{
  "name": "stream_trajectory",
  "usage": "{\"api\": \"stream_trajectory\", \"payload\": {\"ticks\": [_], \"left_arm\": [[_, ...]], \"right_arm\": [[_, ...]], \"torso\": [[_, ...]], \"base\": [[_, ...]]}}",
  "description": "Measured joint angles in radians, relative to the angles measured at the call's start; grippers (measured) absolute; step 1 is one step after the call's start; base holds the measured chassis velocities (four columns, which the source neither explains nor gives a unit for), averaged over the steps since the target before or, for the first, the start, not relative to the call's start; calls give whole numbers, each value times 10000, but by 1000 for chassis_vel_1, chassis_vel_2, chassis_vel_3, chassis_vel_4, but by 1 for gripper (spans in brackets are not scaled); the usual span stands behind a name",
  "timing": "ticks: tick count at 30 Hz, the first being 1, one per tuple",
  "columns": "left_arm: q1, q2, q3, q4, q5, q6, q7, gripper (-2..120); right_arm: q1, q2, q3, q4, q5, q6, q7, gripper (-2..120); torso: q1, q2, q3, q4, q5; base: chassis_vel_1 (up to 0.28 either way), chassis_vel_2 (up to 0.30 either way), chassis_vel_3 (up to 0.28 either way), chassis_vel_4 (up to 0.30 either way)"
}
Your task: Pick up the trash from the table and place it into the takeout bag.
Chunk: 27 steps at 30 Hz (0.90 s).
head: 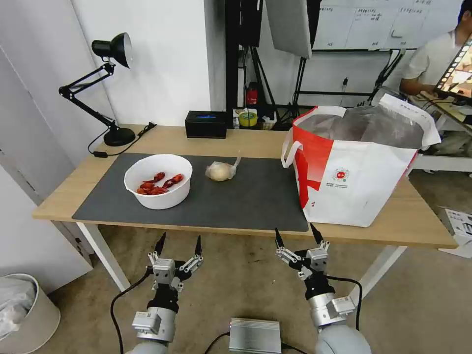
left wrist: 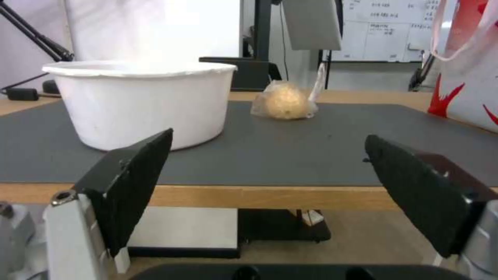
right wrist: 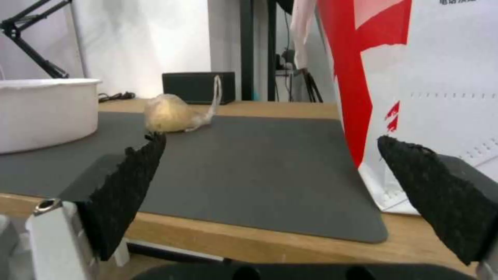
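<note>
- We are holding our left gripper (head: 179,244) with its jaws spread wide and nothing between them. It is hanging in front of the table's near edge, a little higher than the tabletop.
- We are holding our right gripper (head: 296,236) the same way, jaws spread and gripping nothing, just off the near edge and close to the mat's right corner.
- Our left gripper is pointing at the white bowl (head: 158,181), which is sitting on the left part of the dark grey mat (head: 255,196). Red shells (head: 158,184) are lying inside the bowl.
- A clear bag with a beige lump (head: 221,171) is lying on the mat, just to the right of the bowl and not touching it.
- The takeout bag (head: 353,164) is standing upright on the right side of the table (head: 246,140), with its top open and its left bottom corner sitting on the mat's edge.
- A black desk lamp (head: 105,83) and a black box (head: 206,124) are sitting at the back of the table.
</note>
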Motion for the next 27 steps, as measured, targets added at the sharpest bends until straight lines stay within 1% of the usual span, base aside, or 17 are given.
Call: {"api": "stream_trajectory", "payload": {"ticks": [11,20,22,23,26,27], "left_arm": [[-45,118,-17,34,-127,-2,0,100],[21,-2,28,59,-103,-7,4,100],[78,-30,-6,61,-97,-23,5,100],[78,-30,-6,61,-97,-23,5,100],[134,-50,-159,56,-96,-46,6,100],[134,-50,-159,56,-96,-46,6,100]], "right_arm": [[201,75,-210,22,10,-72,-4,100],[1379,-115,-686,-353,470,-244,-16,100],[1862,-171,-935,-505,666,-302,-26,100],[1862,-171,-935,-505,666,-302,-26,100],[2585,-270,-1418,-782,907,-434,-11,100],[2585,-270,-1418,-782,907,-434,-11,100]], "torso": [[0,0,0,0,0],[1,0,0,0,1],[1,0,0,1,0],[1,0,0,1,0],[1,-1,0,0,-1],[1,-1,0,0,-1]], "base": [[0,0,0,0],[0,0,0,0],[0,0,0,0],[0,0,0,0],[0,0,0,0],[0,0,0,0]]}}
